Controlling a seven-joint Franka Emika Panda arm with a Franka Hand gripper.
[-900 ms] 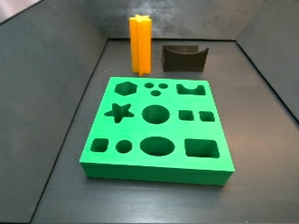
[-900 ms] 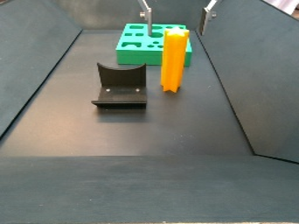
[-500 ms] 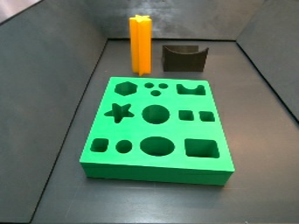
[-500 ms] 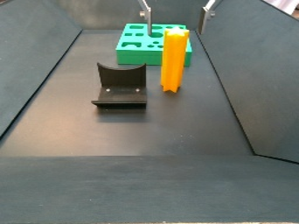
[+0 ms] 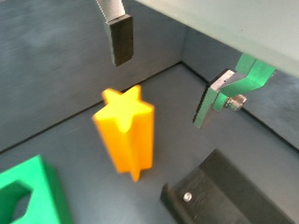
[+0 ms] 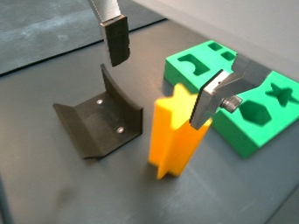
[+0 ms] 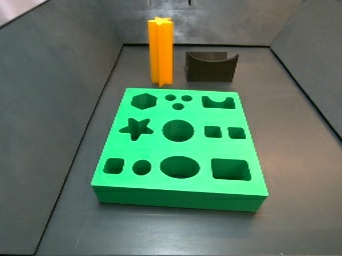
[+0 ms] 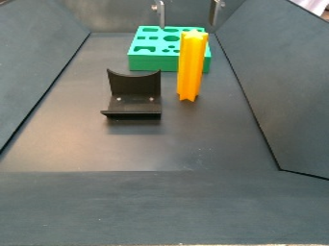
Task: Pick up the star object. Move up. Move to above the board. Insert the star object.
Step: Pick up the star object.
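The board (image 7: pixel 178 147) lies flat on the dark floor (image 7: pixel 80 170), near in a side view, and every shaped hole in its top face — star, hexagon, circles, squares — shows empty. The star object (image 7: pixel 160 50) stands upright on the floor beyond the board's far edge, apart from it, and nothing holds it. Just right of it in that side view sits the dark grey block (image 7: pixel 210 65) with the curved notch, close by but not touching. In a side view from the opposite end, the star object (image 8: pixel 191 64) stands between the board (image 8: pixel 166 46) and the camera, with the grey block (image 8: pixel 131 93) to its left. The pincer (image 5: pixel 163 66) hangs above the star object, its two fingers (image 5: pixel 121 39) spread wide with the orange prism's star-shaped top (image 5: pixel 124 107) below the gap and touching neither pad. In both wrist views the fingers stand well clear of the prism's sides (image 6: pixel 176 131), one toward the grey block (image 6: pixel 100 118), one (image 6: pixel 211 98) toward the side wall. In a side view only the finger tips (image 8: pixel 160 10) show at the top edge, high over the board's end.
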